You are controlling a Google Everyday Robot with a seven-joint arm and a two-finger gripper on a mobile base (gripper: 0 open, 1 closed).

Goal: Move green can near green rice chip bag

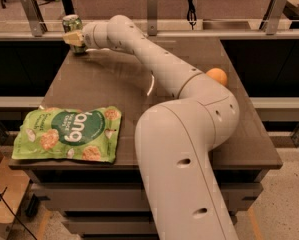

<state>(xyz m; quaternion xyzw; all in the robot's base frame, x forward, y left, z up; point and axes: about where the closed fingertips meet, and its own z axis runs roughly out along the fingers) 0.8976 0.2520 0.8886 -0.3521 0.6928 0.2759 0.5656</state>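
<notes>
View: camera view, the only one, looking down over the robot's body onto the surface (114,84).
Green can (72,23): upright at the far left corner of the surface, very close to the far edge.
Pincer (73,38): at the can, its pale tip across the can's lower body. I cannot tell whether it is clamped on the can or only up against it.
Arm (154,64): stretched from the near right side diagonally across to the far left corner.
Green rice chip bag (69,134): flat at the near left corner, its left end at the left edge, well apart from the can.
Orange ball (217,76): by the right edge, half hidden behind the arm.
Step in hand: probably securing the can before carrying it along the left side toward the bag.
Risk, tipping: a grip low on the can, or a nudge instead of a grip, could topple it off the far edge or the left edge, both close by.
Risk, slipping: smooth metal may slide out on the long pull back if the hold is weak.
Risk, set-down: lowered onto the crinkly bag rather than beside it, the can could tilt and roll.
</notes>
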